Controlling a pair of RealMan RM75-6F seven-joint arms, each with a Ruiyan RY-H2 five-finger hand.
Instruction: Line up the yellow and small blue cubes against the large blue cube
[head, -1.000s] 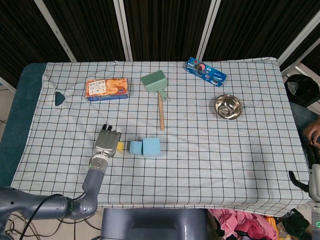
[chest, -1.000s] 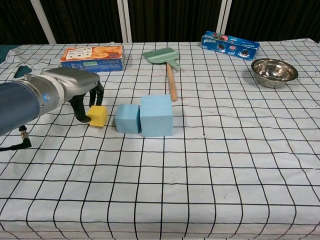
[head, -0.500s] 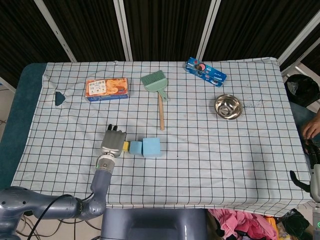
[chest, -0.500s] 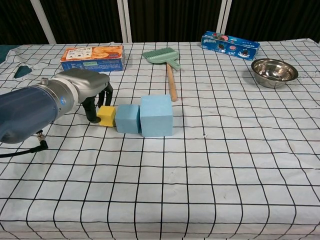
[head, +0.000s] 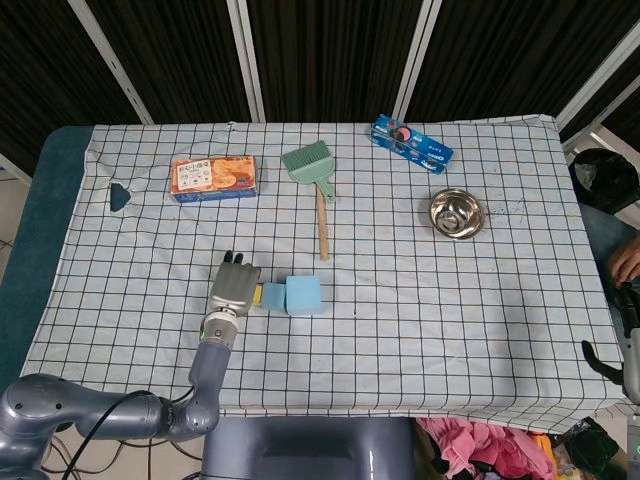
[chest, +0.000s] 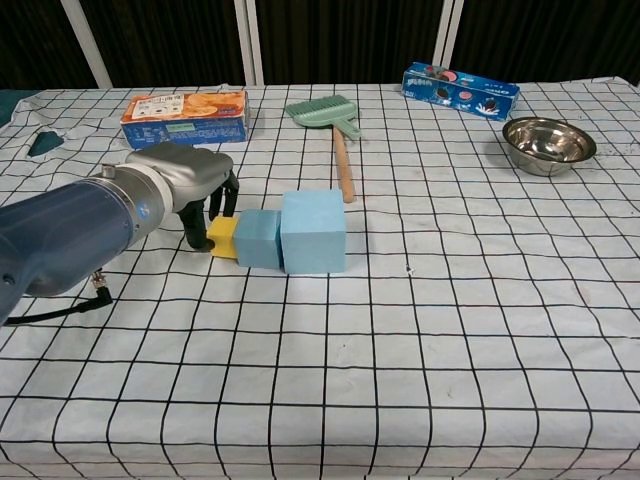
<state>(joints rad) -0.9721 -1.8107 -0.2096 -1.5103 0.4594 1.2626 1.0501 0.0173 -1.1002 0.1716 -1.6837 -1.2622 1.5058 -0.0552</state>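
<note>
The large blue cube (chest: 313, 231) (head: 304, 294) stands mid-table with the small blue cube (chest: 259, 238) (head: 273, 295) touching its left side. The yellow cube (chest: 222, 236) (head: 256, 295) sits against the small blue cube's left face, so the three form one row. My left hand (chest: 190, 180) (head: 233, 288) is curled over the yellow cube, holding it with dark fingertips at its left and rear. In the head view the hand hides most of the yellow cube. My right hand (head: 628, 365) is only a grey sliver at the lower right edge, off the table.
At the back stand an orange cracker box (chest: 185, 115), a green brush with a wooden handle (chest: 330, 115) and a blue cookie pack (chest: 460, 88). A steel bowl (chest: 548, 143) sits at the right. A person's hand (head: 625, 262) shows past the table's right edge.
My left hand has slid the yellow cube rightward, from a gap away until it meets the small blue cube. The small blue cube has been nudged slightly right; the large one has barely moved.
</note>
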